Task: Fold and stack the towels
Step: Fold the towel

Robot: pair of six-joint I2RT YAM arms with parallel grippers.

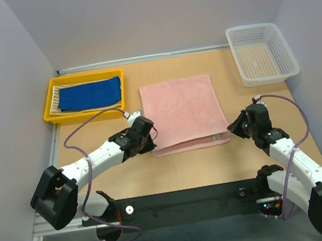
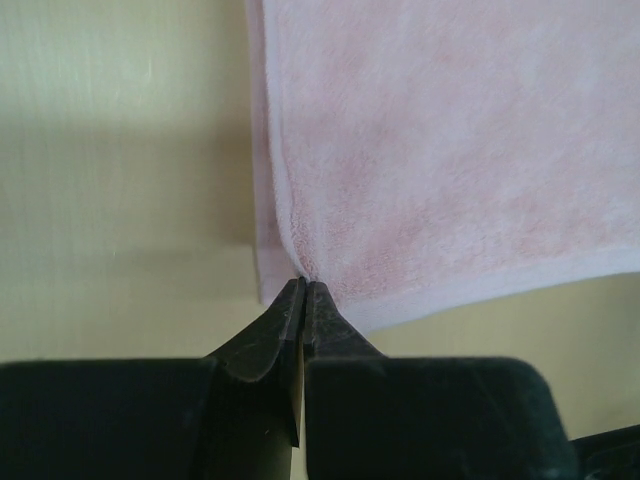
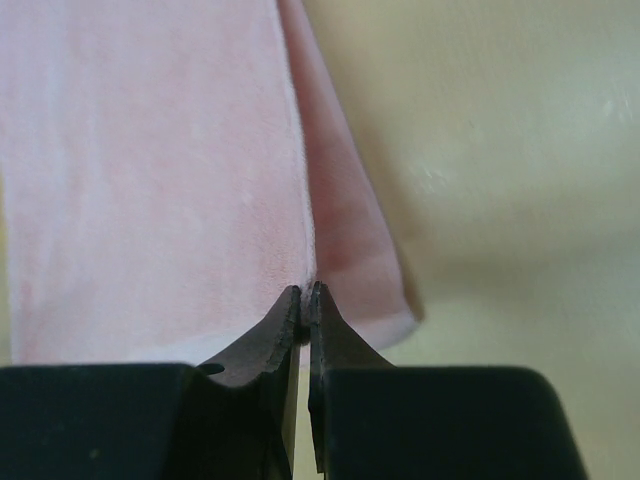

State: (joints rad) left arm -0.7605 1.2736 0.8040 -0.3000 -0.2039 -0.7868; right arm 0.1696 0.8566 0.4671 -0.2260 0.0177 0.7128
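At the middle of the table you have the pink towel, lying flat and doubled over. Two layers show along its near edge, and the small white label sits by the near right corner.

Your left gripper is at the towel's near left corner. From the left wrist camera its jaws are pressed together, with the tips right on the hem of the upper layer, pinching the cloth there. The lower layer shows just outside that hem on the left.

Your right gripper is at the near right corner, on the opposite side. From the right wrist camera its jaws are likewise closed, tips touching the edge of the upper layer, with the lower layer showing beyond it to the right. Both grippers sit low at the towel's near end, one at each corner, with the whole cloth stretching away from them toward the far wall.

Further out, the blue towel lies in the yellow tray at the far left, well apart from the pink one. It rests on top of the striped towel, whose edge shows along the blue one's left and far sides. A white basket stands at the far right corner.
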